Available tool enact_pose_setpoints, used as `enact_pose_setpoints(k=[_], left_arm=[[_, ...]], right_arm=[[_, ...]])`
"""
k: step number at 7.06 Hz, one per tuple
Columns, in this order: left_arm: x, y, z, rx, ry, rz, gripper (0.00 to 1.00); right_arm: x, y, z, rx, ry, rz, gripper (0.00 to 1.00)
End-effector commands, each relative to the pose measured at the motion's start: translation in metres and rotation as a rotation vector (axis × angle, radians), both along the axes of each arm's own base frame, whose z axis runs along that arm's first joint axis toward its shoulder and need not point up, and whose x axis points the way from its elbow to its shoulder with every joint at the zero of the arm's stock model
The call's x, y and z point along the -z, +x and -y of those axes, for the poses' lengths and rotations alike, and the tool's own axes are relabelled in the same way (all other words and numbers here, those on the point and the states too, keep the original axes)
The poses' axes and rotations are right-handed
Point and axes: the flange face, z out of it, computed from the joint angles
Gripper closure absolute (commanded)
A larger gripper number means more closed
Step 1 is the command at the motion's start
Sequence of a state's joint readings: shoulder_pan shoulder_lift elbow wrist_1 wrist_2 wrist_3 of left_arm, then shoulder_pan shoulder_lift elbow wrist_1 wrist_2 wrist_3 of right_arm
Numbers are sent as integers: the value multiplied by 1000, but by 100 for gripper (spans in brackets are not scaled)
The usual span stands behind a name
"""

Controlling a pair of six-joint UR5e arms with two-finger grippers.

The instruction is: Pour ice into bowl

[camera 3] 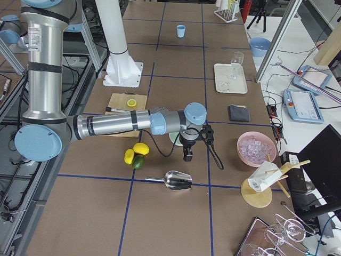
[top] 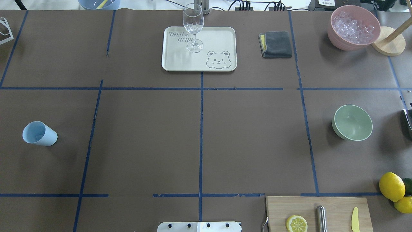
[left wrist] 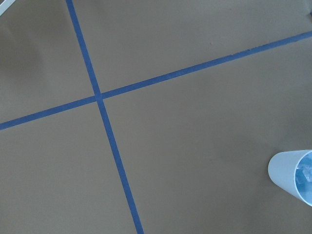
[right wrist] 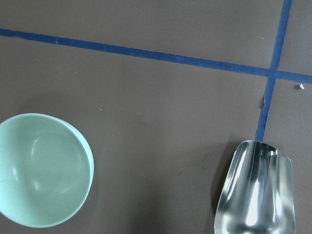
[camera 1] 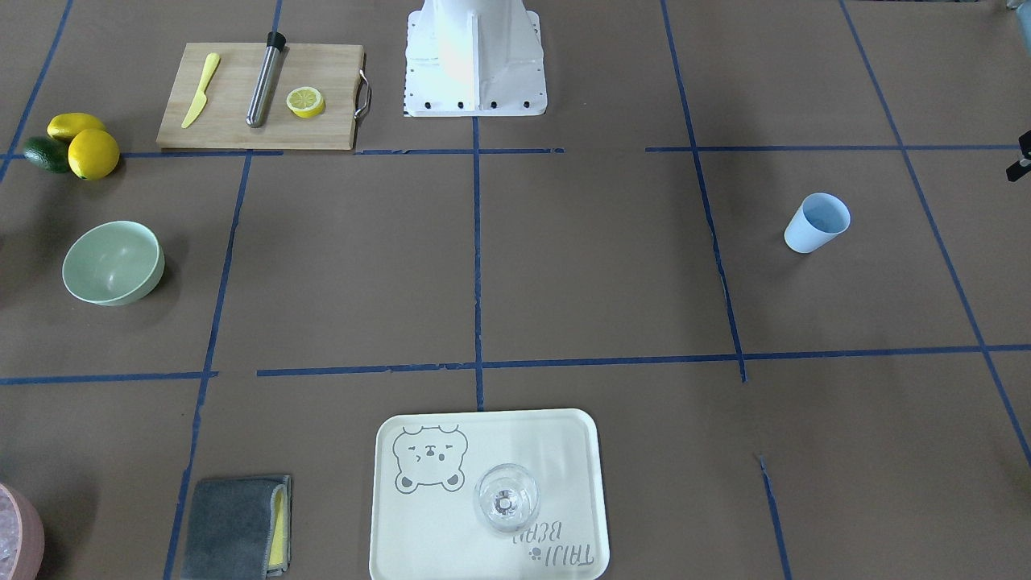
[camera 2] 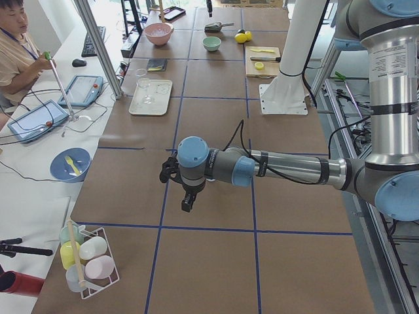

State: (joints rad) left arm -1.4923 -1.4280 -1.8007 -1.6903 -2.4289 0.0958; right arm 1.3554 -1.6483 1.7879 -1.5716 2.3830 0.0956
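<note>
1. Looking for the ice [top: 352,25], I found it heaped as clear cubes in the pink bowl [top: 343,45] at the far right corner of the table [top: 251,138], just beside a round wooden stand [top: 388,45].
2. The mint-green bowl [top: 352,122] stood upright on my right side of the table. It was well apart from the pink bowl and nearer to me, with its glossy inside facing up.
3. My right gripper [camera 3: 187,156] hung over the table just beside the mint-green bowl, fingers pointing down. Only the side camera caught it, so I could not tell whether the fingers were spread or closed.
4. A metal scoop [right wrist: 256,190] lay flat on the table near the mint-green bowl, not touching it.
5. Two lemons [top: 391,186] and a dark green fruit [camera 1: 46,153] lay together at my near right edge.
6. Beside them was a wooden cutting board [top: 334,206] carrying a lemon half [top: 296,223], a steel muddler [camera 1: 264,79] and a yellow knife [camera 1: 199,90].
7. At the far edge, a folded grey cloth [top: 276,43] lay between the pink bowl and a cream bear tray [top: 180,59], and a wine glass [top: 193,25] stood on the tray.
8. The blue cup [top: 39,133] stood alone on my left side. The left wrist camera showed pale bits inside it that I could not identify.
9. My left gripper [camera 2: 188,203] hung over the table, seen only from the side, so I could not tell its opening.
</note>
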Motion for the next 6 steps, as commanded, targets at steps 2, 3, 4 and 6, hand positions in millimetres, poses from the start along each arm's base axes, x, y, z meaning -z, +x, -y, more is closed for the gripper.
enact_pose_setpoints(k=[2, 3, 4, 6], left_arm=[[1, 0, -4, -12, 29, 7, 0], [-3, 0, -6, -14, 19, 8, 0], [-11, 0, -14, -18, 13, 9, 0], [-13, 3, -15, -31, 15, -2, 0]], right_arm=[[2, 1, -2, -1, 8, 4, 0], [-5, 0, -1, -1, 18, 7, 0], [-3, -1, 1, -5, 41, 12, 0], [3, 1, -6, -14, 60, 21, 0]])
